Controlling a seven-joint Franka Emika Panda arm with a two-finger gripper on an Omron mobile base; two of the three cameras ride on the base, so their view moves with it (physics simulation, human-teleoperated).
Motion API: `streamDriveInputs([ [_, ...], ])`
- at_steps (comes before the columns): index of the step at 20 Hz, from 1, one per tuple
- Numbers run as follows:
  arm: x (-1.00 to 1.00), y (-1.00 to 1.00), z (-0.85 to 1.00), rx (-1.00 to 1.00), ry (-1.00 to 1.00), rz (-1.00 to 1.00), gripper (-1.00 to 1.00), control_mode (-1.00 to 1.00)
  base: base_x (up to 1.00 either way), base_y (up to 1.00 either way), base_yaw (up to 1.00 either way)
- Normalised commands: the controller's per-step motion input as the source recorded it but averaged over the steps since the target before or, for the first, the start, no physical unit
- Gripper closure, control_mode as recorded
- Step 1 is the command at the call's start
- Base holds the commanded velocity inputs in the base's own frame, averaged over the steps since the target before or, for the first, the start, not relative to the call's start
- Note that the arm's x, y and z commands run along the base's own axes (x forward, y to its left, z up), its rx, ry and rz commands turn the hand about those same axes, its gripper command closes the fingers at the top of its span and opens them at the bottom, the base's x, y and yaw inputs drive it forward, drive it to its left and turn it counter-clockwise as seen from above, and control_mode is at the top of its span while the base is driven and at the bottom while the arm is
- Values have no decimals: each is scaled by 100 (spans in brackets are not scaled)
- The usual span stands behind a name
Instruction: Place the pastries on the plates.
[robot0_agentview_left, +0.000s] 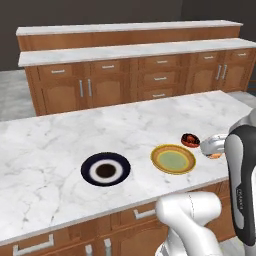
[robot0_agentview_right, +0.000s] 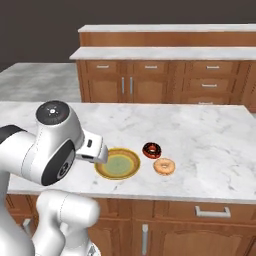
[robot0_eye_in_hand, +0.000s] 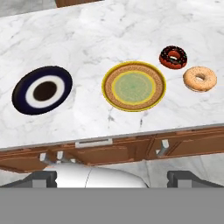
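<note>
Counter: white marble island top (robot0_eye_in_hand: 87, 39), veined grey, with wooden drawer fronts and metal handles below its front edge.
Navy plate: dark navy plate (robot0_eye_in_hand: 42, 89) with a white ring and dark centre, flat on the counter, well apart from the other plate; bare. Also seen at (robot0_agentview_left: 105, 169).
Yellow plate: golden-yellow plate (robot0_eye_in_hand: 134, 86) with a brown band and pale green centre, flat on the counter near the front edge; bare. Also seen at (robot0_agentview_left: 173, 159) and (robot0_agentview_right: 118, 163).
Chocolate doughnut: reddish ring with dark brown icing (robot0_eye_in_hand: 173, 57), lying on the marble just beside the yellow plate's far rim, on no plate. Also at (robot0_agentview_right: 152, 149) and (robot0_agentview_left: 190, 139).
Glazed doughnut: pale orange-tan ring (robot0_eye_in_hand: 199, 78), lying on the marble just beside the chocolate one, nearer the front edge, close to it but whether they touch cannot be told. Also at (robot0_agentview_right: 164, 166).
Gripper: gripper (robot0_eye_in_hand: 112, 177) held high above the counter's front edge, its dark finger tips (robot0_eye_in_hand: 43, 178) spread wide, nothing between them.
Arm: white links with dark joints, rising in front of the counter in both base views.
Background: two rows of wooden cabinets (robot0_agentview_left: 150, 75) with pale marble tops.
</note>
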Motion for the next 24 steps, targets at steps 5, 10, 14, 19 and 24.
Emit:
streamDriveInputs([
  [5,0,0,0,0,0,0,-100,100,83,14,0],
  [10,0,0,0,0,0,0,-100,100,83,10,3],
  [14,0,0,0,0,0,0,-100,100,52,1,8],
  [19,0,0,0,0,0,0,-100,100,21,0,12],
  [24,0,0,0,0,0,0,-100,100,1,0,2],
])
